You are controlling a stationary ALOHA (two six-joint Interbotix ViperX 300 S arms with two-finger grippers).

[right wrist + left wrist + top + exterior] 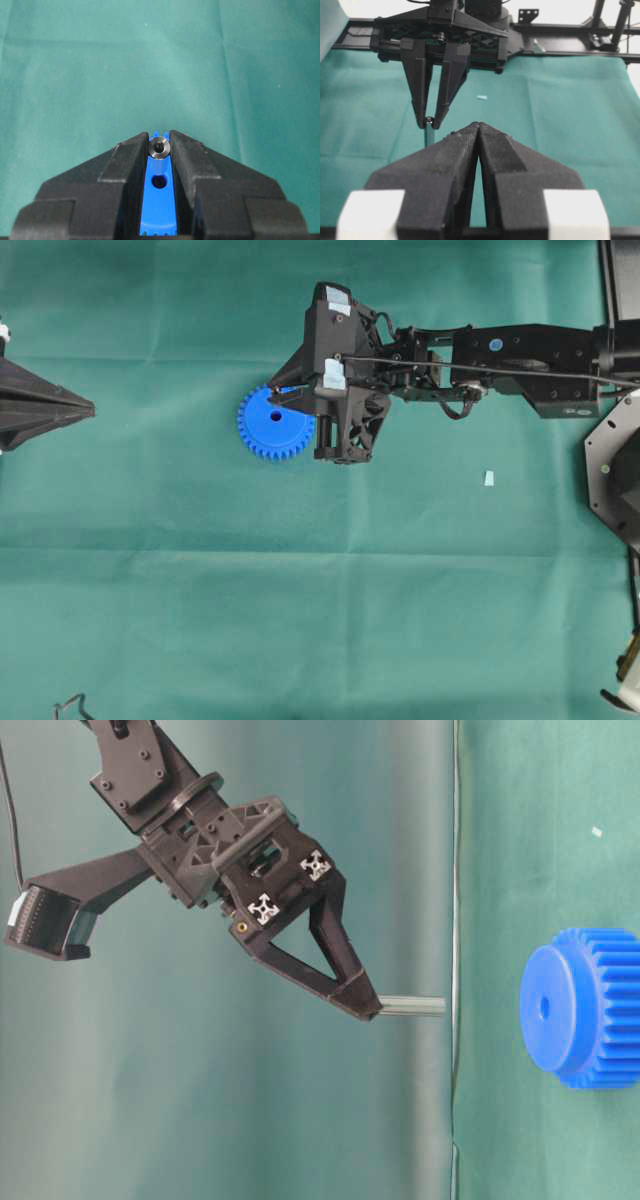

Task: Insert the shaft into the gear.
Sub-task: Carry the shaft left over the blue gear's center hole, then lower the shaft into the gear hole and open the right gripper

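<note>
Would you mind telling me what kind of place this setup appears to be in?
Most likely a robotics lab bench. A green cloth covers the table, a black frame edges it, and the right pincer holds a metal shaft above a blue gear.

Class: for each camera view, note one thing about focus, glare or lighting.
Overhead: even light, soft shadow under the gear. Table-level: sharp on the right gripper and shaft. Left wrist: left gripper blurred up close, top edge washed out bright. Right wrist: shaft end glints; cloth softly lit.
</note>
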